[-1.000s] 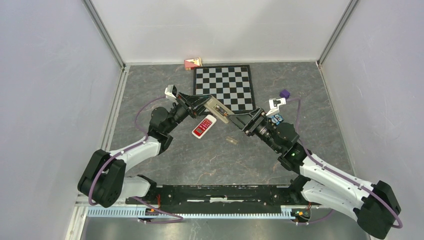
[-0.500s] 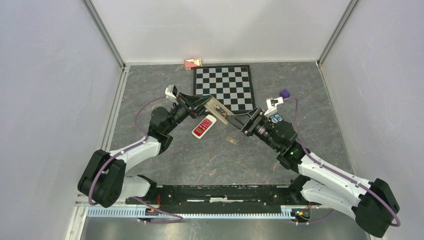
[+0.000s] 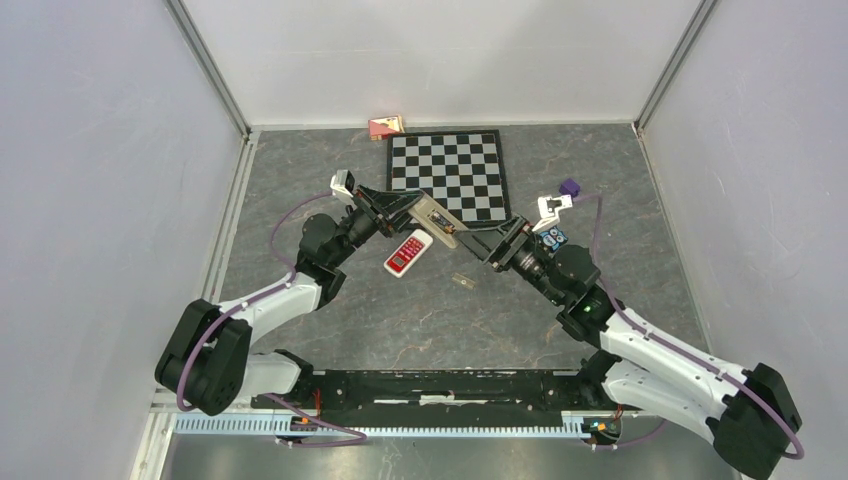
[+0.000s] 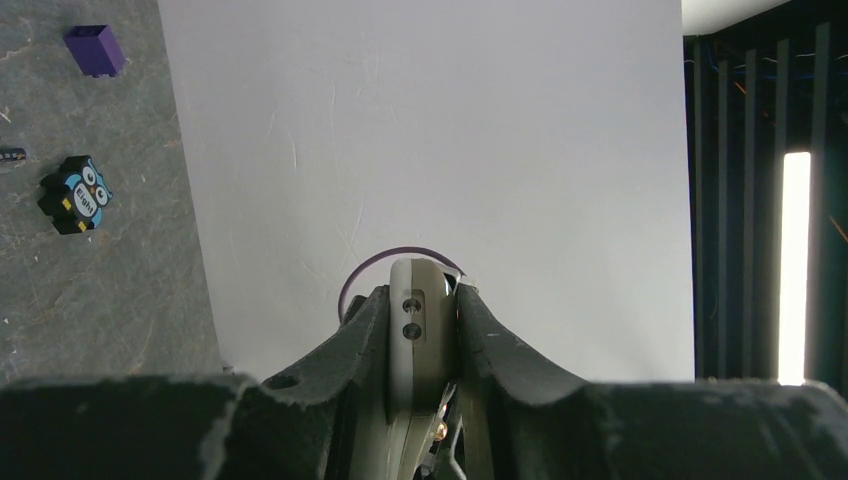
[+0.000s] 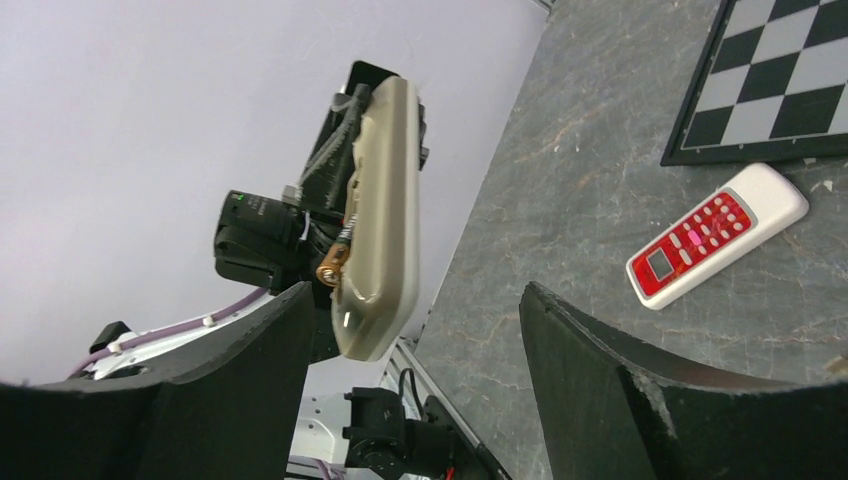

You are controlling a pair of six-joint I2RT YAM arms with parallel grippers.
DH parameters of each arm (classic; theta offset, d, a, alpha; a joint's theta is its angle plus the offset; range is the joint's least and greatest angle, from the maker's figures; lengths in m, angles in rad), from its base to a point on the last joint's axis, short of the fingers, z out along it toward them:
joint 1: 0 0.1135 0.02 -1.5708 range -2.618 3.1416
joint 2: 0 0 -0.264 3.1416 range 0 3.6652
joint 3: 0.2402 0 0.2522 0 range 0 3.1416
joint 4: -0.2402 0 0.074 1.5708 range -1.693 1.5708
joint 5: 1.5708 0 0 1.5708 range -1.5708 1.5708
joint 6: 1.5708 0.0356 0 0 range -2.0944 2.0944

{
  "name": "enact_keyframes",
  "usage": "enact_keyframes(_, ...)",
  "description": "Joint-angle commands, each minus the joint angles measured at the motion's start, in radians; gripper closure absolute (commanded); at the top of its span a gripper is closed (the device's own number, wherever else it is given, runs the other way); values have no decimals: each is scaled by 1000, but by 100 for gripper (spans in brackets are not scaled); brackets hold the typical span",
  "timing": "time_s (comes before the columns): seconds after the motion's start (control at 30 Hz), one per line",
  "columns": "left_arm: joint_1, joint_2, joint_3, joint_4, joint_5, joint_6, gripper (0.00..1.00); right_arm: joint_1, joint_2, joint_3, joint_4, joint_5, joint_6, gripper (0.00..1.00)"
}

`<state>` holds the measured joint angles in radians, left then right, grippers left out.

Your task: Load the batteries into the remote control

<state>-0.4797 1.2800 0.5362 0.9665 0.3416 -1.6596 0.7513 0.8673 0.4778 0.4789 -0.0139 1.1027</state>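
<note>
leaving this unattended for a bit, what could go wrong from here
1. The left claw pinches the beige remote in mid-air; a push from the right claw could twist it loose.
2. The right claw is open and empty; what looks like a battery lies on the table, tiny, and may roll when gripped.

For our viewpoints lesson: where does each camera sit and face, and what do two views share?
Top external: above and behind, looking down on the table; left arm, right arm show.
Left wrist: looks past the left gripper, clamped on the beige remote, at the wall.
Right wrist: looks through the open right gripper at that remote.
Shared: top and right wrist both show the red-and-white remote.
</note>
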Motion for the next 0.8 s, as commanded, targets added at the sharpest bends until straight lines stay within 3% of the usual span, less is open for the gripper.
enact_keyframes(0.0, -5, -37, 14, 29, 14, 21, 98, -3, 39, 28, 60, -19, 16, 20)
enact_keyframes(0.6, -5, -52, 18, 24, 12, 18, 98, -4, 36, 25, 20, -4, 8, 19)
enact_keyframes(0.77, -5, -44, 29, 23, 3, 17, 98, -4, 22, 9, 76, -8, -4, 19)
